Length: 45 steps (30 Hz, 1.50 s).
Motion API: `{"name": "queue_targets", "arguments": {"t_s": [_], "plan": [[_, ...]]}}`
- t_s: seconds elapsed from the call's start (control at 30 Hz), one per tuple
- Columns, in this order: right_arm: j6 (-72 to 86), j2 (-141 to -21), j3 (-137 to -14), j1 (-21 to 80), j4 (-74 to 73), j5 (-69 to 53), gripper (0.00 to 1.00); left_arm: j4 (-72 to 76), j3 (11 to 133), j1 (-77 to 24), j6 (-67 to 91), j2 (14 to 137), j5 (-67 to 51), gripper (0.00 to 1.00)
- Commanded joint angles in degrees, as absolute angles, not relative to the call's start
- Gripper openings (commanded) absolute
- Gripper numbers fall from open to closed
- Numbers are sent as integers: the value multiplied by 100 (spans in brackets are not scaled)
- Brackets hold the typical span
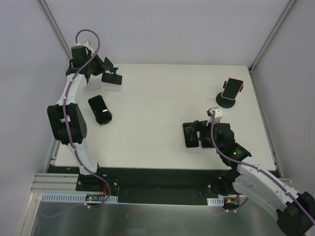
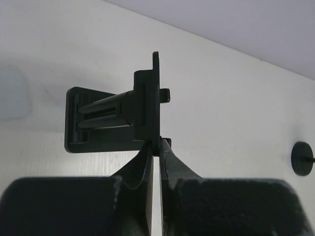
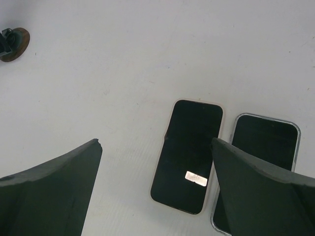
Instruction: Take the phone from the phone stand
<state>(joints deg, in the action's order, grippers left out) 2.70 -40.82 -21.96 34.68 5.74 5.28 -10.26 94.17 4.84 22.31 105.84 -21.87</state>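
Right now my left gripper (image 2: 156, 147) sits at the upper left of the overhead frame, with its jaws fully closed; in its wrist view they pinch the thin lower edge of a black bracket (image 2: 145, 105) seen edge-on, with two rods running back to a flat plate; I cannot tell whether the thin slab at its front is a phone. From above, that piece shows as two joined dark plates just right of the fingers.

Just below it on the white table (image 1: 157, 98), a black phone (image 1: 98, 105) leans tilted on its phone stand (image 1: 105, 117); at the upper right of the frame a pink-cased phone (image 1: 232, 87) sits in a second stand (image 1: 224, 102) with a round dark base.

My right gripper (image 3: 156, 142) hangs at the lower right of centre, spread wide and holding nothing; beneath it two phones lie flat and side by side, a cream-cased phone (image 3: 192, 128) between the fingers and a grey-edged phone (image 3: 266, 142) partly behind the right-hand finger.
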Motion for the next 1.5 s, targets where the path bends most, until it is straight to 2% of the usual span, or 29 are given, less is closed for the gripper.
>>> {"name": "queue_targets", "arguments": {"t_s": [0.0, 0.27, 0.53, 0.6, 0.63, 0.73, 0.83, 0.87, 0.97, 1.0, 1.07, 1.1, 1.23, 1.47], "plan": [[158, -4043, -2513, 3419, 545, 659, 96, -528, 10177, 782, 2478, 11152, -2232, 0], [132, -4332, -2680, 3410, 527, 747, 96, -255, 11109, 1072, 2628, 12321, -2540, 0], [202, -4579, -2768, 3401, 633, 800, 96, -44, 11057, 1213, 2769, 12779, -2891, 0], [220, -4631, -2769, 3393, 668, 791, 96, -44, 10917, 1230, 2742, 12788, -2953, 3], [228, -4649, -2786, 3401, 685, 791, 96, -35, 10864, 1230, 2725, 12779, -2953, 9], [237, -4676, -2786, 3393, 729, 782, 96, -17, 10601, 1274, 2663, 12639, -2935, 18], [237, -4658, -2777, 3393, 738, 765, 96, -9, 10407, 1327, 2584, 12437, -2927, 36], [237, -4658, -2769, 3393, 747, 756, 96, -17, 10363, 1336, 2549, 12315, -2918, 48], [237, -4606, -2751, 3393, 747, 730, 96, -18, 10204, 1327, 2435, 12016, -2839, 64], [229, -4588, -2734, 3384, 747, 721, 96, -9, 10100, 1336, 2408, 11928, -2813, 73], [229, -4527, -2707, 3392, 747, 703, 96, -18, 9985, 1327, 2373, 11639, -2716, 80], [211, -4509, -2698, 3393, 747, 694, 96, -18, 9923, 1327, 2364, 11541, -2681, 87], [167, -4403, -2663, 3384, 703, 624, 96, -18, 9476, 1336, 2338, 10979, -2567, 97], [70, -4289, -2646, 3384, 650, 431, 96, -360, 8395, 1327, 2136, 9504, -2102, 99]]}}
